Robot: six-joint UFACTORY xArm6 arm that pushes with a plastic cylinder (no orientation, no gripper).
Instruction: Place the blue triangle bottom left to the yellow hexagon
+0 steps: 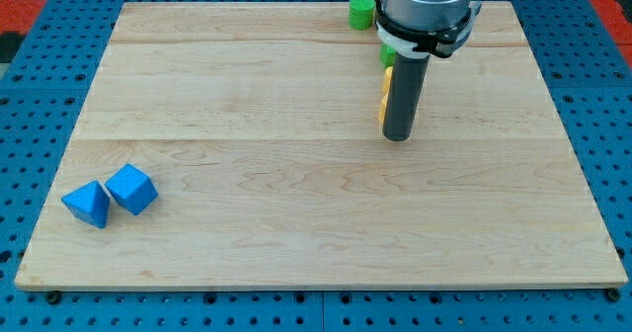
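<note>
Two blue blocks lie at the board's lower left: a blue triangle-like block and a blue cube-like block touching it on its right. A yellow block shows as a thin sliver at the view's upper middle, mostly hidden behind my rod; its shape cannot be made out. My tip rests on the board just below and right of that yellow block, far to the right of the blue blocks.
A green cylinder stands at the board's top edge. Another green block peeks out left of the rod, just above the yellow one. The wooden board lies on a blue pegboard table.
</note>
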